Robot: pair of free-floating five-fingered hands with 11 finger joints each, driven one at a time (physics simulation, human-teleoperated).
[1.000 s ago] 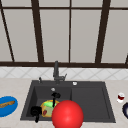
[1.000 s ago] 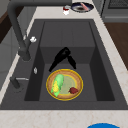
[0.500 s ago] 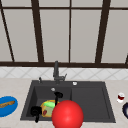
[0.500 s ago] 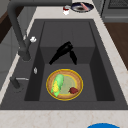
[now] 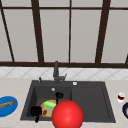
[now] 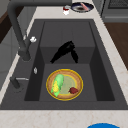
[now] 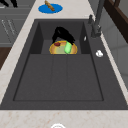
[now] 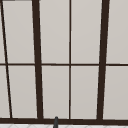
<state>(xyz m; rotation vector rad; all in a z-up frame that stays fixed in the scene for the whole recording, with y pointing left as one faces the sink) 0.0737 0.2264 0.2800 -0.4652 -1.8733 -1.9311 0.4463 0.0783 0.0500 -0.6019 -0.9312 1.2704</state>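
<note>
A yellow-rimmed plate [image 6: 75, 75] lies on the floor of the dark sink's left basin [image 6: 96, 72]. It holds a green-and-yellow piece of food [image 6: 57, 84] and a small red piece [image 6: 73, 90]. My right hand [image 6: 65, 50] hovers over the basin just past the plate, open, with fingers slanting down and nothing in them. It also appears above the plate [image 5: 48, 110] as the right hand [image 5: 59, 95], and over the plate's far rim [image 7: 62, 35]. My left hand [image 5: 36, 111] floats at the basin's front left corner. A big red ball [image 5: 67, 115] covers the sink's front middle.
The tap [image 5: 56, 72] stands behind the basin, tall and dark [image 6: 17, 32]. A blue plate [image 5: 7, 106] with a brown stick lies on the left counter. A small glass with red [image 5: 120, 97] and a dark dish [image 6: 82, 6] stand at the right. The drainer half [image 7: 58, 75] lies flat.
My right hand has drifted slightly to the right over the basin, away from the plate. The left hand, the plate and the red ball have stayed put.
</note>
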